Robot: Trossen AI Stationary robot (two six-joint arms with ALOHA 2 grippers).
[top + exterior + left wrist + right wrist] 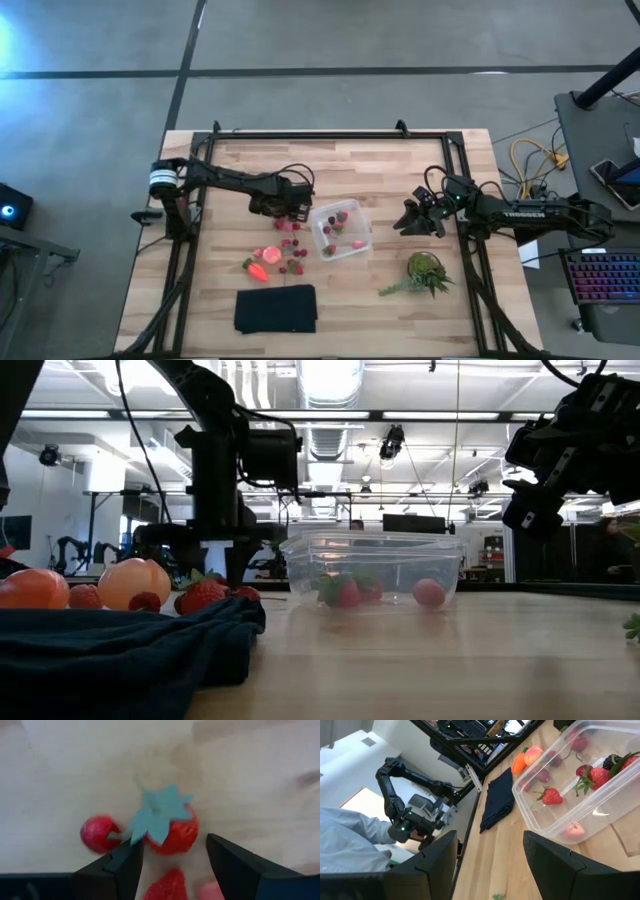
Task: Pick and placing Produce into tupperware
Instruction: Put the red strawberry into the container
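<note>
Two spread grippers, left gripper straddling strawberry, right gripper beside tupperware.

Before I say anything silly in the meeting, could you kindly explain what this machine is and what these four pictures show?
It is a robot with two dark arms at a wooden table. One picture looks straight down, one looks level across the tabletop, and two come from cameras on the arms' wrists.

The job is moving toy produce into the clear tupperware, which already holds a few strawberries.

The left hand is low over the loose pile, its fingers open on either side of a strawberry but not closed on it. The right hand waits open and empty beside the tupperware.

Also on the table are an orange carrot-like piece, a pinkish round one, a dark folded cloth and a leafy green plant.
</note>
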